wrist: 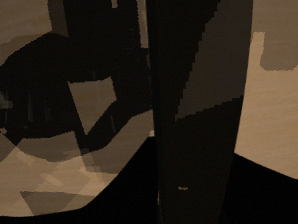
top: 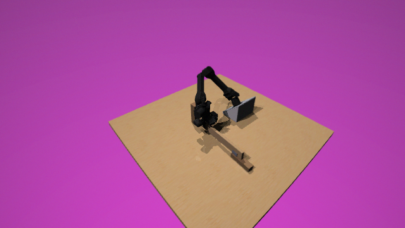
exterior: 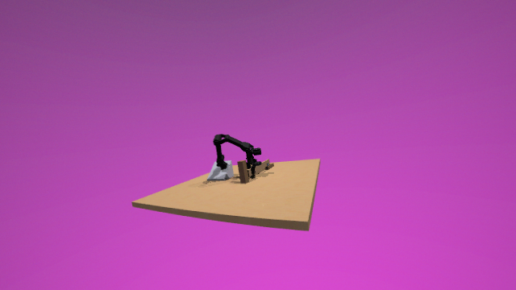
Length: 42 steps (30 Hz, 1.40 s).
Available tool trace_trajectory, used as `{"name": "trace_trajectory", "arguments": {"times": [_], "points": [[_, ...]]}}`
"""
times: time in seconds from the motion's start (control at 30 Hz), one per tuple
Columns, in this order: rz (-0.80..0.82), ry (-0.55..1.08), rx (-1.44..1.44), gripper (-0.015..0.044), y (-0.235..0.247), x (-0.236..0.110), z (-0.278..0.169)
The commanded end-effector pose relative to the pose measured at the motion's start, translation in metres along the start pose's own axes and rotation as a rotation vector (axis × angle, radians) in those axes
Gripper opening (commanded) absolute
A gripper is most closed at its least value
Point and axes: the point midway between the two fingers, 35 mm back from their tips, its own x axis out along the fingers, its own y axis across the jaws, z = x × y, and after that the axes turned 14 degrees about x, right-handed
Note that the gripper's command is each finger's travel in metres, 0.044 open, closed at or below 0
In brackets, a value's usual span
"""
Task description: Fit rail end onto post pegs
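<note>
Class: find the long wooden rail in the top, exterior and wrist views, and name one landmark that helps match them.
Top: the rail runs diagonally just right of centre.
Exterior: the rail is a short stub right of the post.
Wrist: too dark to pick out.
Shared landmark: the grey base.
</note>
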Motion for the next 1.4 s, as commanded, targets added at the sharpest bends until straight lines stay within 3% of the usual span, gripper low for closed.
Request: {"name": "trace_trajectory", "arguments": {"times": [0.0,1.37], "points": [[-0.005,-0.015,0.003,0.0,-0.0021,-0.0057,0.0022],[-0.005,-0.015,0.003,0.0,-0.0007,-0.0103,0.0018]]}}
